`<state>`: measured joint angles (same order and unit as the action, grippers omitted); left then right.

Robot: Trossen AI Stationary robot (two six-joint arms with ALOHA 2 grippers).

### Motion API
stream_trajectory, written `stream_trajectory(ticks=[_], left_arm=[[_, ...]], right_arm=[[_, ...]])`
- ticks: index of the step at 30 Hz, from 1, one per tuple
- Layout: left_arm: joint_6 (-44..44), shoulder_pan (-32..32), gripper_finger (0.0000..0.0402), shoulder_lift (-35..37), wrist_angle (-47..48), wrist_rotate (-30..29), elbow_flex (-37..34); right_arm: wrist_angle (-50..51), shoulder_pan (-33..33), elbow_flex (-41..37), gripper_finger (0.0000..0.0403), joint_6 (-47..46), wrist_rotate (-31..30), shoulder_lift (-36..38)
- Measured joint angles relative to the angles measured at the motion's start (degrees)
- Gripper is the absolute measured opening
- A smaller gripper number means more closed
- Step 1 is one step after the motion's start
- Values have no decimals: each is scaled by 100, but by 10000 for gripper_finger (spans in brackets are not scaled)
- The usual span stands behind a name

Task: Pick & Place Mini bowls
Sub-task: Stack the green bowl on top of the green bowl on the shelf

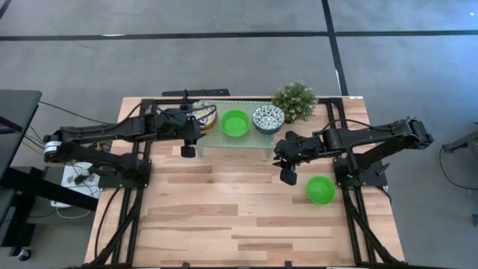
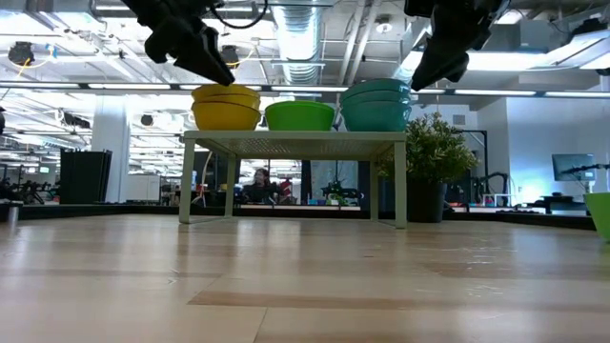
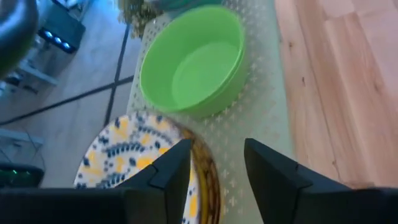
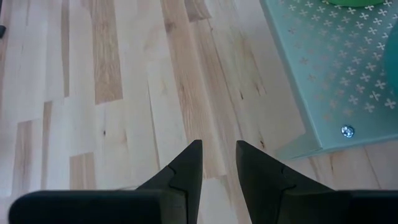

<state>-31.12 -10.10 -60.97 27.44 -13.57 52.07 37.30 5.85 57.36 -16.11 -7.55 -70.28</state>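
Two plain bright green round mini bowls are in view: one on the pale green perforated metal shelf (image 1: 224, 142) at (image 1: 234, 123), one on the wooden desk (image 1: 224, 209) at (image 1: 320, 190). Patterned bowls form two stacks, yellow-blue (image 1: 205, 116) and blue-white (image 1: 268, 119); how many are in each cannot be told. One small potted green plant (image 1: 295, 101).

A wooden table (image 1: 224, 217) of pale and darker planks stands on a grey floor (image 1: 224, 60) crossed by dark lines. At its far edge stands a pale green perforated shelf (image 2: 295, 140) on thin legs, with a potted plant (image 1: 295, 100) beside it. A dark desk (image 1: 15, 112) sits off the table's left side, cables (image 1: 75, 179) lying near it. Beyond the table the room is wide and open: bright ceiling lights (image 2: 543, 62), silver ducts (image 2: 300, 38), white columns (image 2: 110, 143), a screen (image 2: 572, 167) far right. A person (image 2: 259, 183) sits far off, seen under the shelf.
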Motion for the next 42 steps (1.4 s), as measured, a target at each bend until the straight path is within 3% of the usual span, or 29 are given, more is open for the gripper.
stream_trajectory(ticks=[6, 19, 23, 28, 42], left_arm=[[-9, 748, 150, 0, -307, -625, -2], [944, 2242, 136, 0, -779, -300, -72], [1091, 2443, 131, 2, -1013, -303, -259], [1111, 2515, 125, 0, -1204, -305, -550], [1109, 2513, 118, 0, -1724, -311, -813]], right_arm=[[-146, 5, 0, 93, -90, 4, 0], [-934, -39, 0, 93, -85, 5, -26], [-628, 38, -2, 93, -594, 92, -37], [450, 341, -2, 93, -1378, 629, -31], [2047, 1625, -153, 113, -4233, 593, -26]])
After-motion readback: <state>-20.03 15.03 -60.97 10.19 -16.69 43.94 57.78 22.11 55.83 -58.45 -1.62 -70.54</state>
